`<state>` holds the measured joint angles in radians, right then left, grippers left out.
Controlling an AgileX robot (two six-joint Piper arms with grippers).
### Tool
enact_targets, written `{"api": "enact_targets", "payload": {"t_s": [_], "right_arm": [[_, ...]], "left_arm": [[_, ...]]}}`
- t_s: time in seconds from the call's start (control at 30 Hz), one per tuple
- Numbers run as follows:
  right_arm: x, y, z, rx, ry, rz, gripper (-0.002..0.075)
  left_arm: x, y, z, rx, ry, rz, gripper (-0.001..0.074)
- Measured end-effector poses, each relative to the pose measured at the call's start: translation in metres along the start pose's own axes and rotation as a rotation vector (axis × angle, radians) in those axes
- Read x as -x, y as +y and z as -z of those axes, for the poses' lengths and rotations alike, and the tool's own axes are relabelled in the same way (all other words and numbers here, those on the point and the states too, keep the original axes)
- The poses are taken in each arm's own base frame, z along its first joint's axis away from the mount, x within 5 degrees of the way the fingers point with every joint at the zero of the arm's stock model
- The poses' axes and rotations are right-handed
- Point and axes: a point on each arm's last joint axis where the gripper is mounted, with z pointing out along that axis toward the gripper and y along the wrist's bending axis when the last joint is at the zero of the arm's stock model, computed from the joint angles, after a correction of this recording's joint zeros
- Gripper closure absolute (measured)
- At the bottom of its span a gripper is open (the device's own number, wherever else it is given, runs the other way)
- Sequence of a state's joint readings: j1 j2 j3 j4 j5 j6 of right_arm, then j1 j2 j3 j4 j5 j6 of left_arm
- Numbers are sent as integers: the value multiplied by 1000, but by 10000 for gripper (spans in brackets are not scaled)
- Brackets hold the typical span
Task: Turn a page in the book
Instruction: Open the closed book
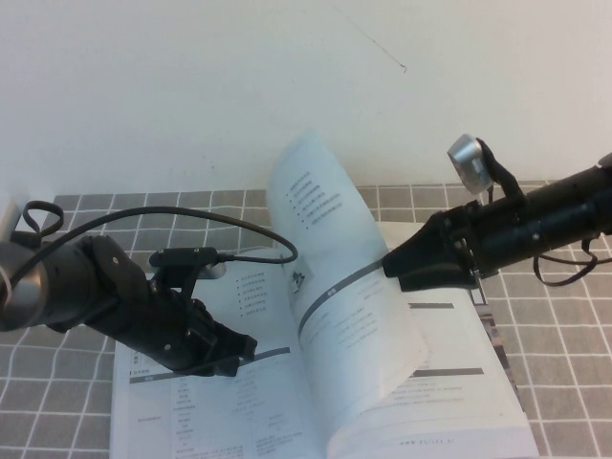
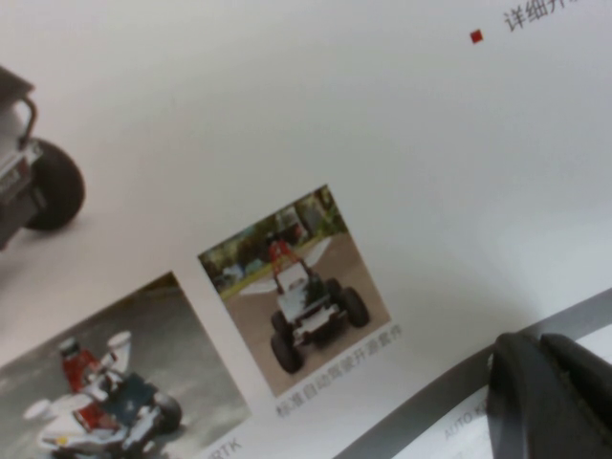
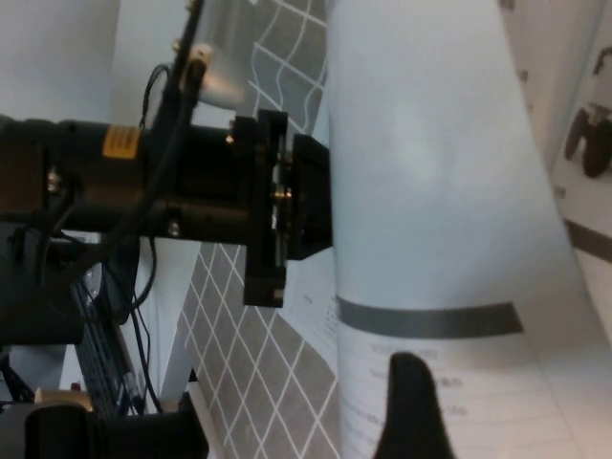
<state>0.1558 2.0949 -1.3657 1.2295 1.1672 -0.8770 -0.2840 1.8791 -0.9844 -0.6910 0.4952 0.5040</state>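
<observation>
book [image 1: 316, 421]: open on checked counter [image 1: 555, 316] | page [image 1: 335, 277]: lifted, arched over spine | right pincer [image 1: 394, 268]: closing on page's right edge | left pincer [image 1: 234, 356]: resting on left leaf, closed, nothing between its fingers

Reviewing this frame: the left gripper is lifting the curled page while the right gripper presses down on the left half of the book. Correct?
Swapped. The high view shows the right gripper lifting the curled page, while the left gripper presses the book on its left half.

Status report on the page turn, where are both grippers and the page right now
Right gripper at the lifted page, mid-turn, arched above the open book. Left gripper low on the left-hand leaf. Nothing in the way.
</observation>
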Motion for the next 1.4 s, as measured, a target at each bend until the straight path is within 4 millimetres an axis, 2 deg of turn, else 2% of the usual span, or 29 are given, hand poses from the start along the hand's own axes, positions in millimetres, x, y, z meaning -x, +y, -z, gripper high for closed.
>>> {"api": "enact_targets", "payload": {"t_s": [0.23, 0.63, 0.9, 0.97, 1.17, 1.3, 1.4], "right_arm": [[15, 25, 13, 2, -46, 56, 284], [14, 29, 15, -7, -32, 26, 291], [15, 57, 25, -13, -51, 95, 325], [11, 65, 16, -28, -8, 120, 328], [-7, 90, -27, -36, 161, 212, 329], [-11, 98, -39, -26, 179, 230, 330], [-9, 101, -41, -10, 156, 224, 330]], "left_arm": [[0, 0, 0, 0, 0, 0, 738], [0, 0, 0, 0, 0, 0, 738], [0, 0, 0, 0, 0, 0, 738], [0, 0, 0, -4, -2, 8, 738], [1, -4, 4, -25, -16, 35, 738], [-2, -9, 17, -44, -14, 14, 738], [-5, -20, 41, -69, -36, -27, 738]]}}
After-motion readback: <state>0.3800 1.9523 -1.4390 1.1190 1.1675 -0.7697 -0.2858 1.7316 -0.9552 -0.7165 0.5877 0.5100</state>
